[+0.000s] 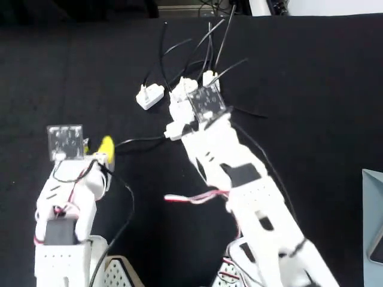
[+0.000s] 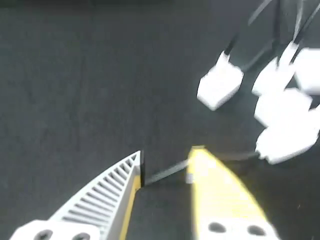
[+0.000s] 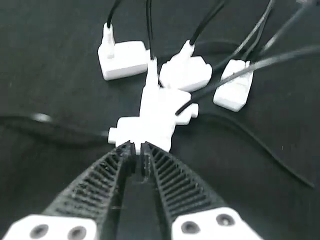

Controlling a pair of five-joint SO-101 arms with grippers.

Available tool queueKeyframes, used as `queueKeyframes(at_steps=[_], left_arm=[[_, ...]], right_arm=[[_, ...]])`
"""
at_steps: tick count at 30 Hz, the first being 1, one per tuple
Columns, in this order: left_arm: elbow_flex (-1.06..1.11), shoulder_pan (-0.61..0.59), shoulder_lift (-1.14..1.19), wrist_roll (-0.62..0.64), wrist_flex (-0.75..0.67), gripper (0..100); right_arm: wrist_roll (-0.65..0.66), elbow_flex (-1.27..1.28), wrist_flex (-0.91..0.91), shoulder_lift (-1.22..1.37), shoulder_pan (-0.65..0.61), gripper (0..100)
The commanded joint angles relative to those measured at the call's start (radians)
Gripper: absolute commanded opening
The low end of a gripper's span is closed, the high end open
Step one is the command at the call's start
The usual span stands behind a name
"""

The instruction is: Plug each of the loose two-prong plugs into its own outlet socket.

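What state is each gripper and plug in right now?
Left gripper: open, black cable across its gap.
Right gripper: shut, tips at the middle plug.
Middle plug: mated or not, cannot tell.
Side plug: loose, apart from the rest.
Far plug: loose, lying flat.

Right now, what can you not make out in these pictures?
- High view: the right arm covers part of the cluster, so what is plugged in is hidden.
- Left wrist view: blur; plugs and sockets in the cluster cannot be told apart.
- Right wrist view: whether the middle piece is mated or not is unclear.
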Motion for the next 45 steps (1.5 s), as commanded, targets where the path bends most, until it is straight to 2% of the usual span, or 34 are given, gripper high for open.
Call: queueKeyframes(at_steps=[1,7,16,24,31,36,39,45], left_arm=[[0.035,-0.005,-0.192,-0.075,0.061,4],[0.084,-0.015,-0.140,-0.084,0.107,4],[0.199,-0.108,-0.140,-0.080,0.112,5],[0.300,-0.104,-0.140,-0.084,0.112,5],[0.302,-0.111,-0.129,-0.083,0.117,4],[0.302,-0.111,-0.137,-0.083,0.282,4],[0.302,-0.111,-0.138,-0.080,0.336,4],[0.302,-0.111,-0.138,-0.080,0.417,4]], right_arm=[[-0.011,0.073,0.049,-0.145,-0.008,1.2],[-0.011,0.300,0.046,-0.364,-0.006,1.4],[-0.012,0.590,0.057,-0.757,0.026,1.5],[-0.130,0.584,0.307,-0.984,0.089,1.5],[-0.247,0.579,0.571,-1.070,0.089,1.5],[-0.245,0.578,0.718,-1.089,0.089,1.5],[-0.244,0.578,0.787,-1.089,0.089,1.4],[-0.245,0.578,0.786,-1.089,0.089,1.4]])
